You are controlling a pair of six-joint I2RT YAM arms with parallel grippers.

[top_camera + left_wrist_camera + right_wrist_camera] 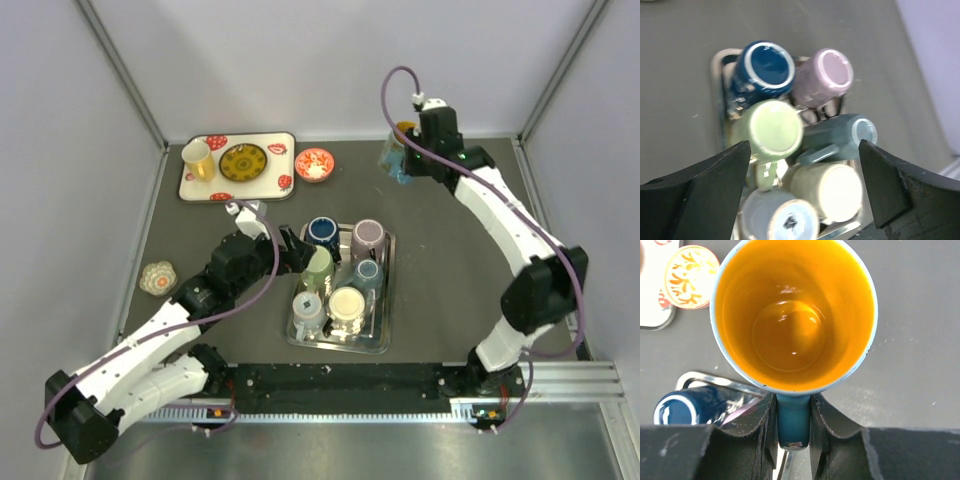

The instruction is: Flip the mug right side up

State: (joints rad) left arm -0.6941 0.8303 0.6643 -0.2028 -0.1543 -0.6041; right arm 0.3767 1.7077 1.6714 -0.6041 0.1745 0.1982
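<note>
A blue mug with an orange inside fills the right wrist view, mouth toward the camera. My right gripper is shut on its blue handle. In the top view the mug hangs at the back right of the table under my right gripper. My left gripper is open and empty above a metal tray of mugs. In the top view my left gripper is at the tray's left edge.
The tray holds several mugs: dark blue, pink, pale green, grey-blue, cream, white. A patterned platter with a yellow cup, a small red dish and a flower-shaped thing lie at the left.
</note>
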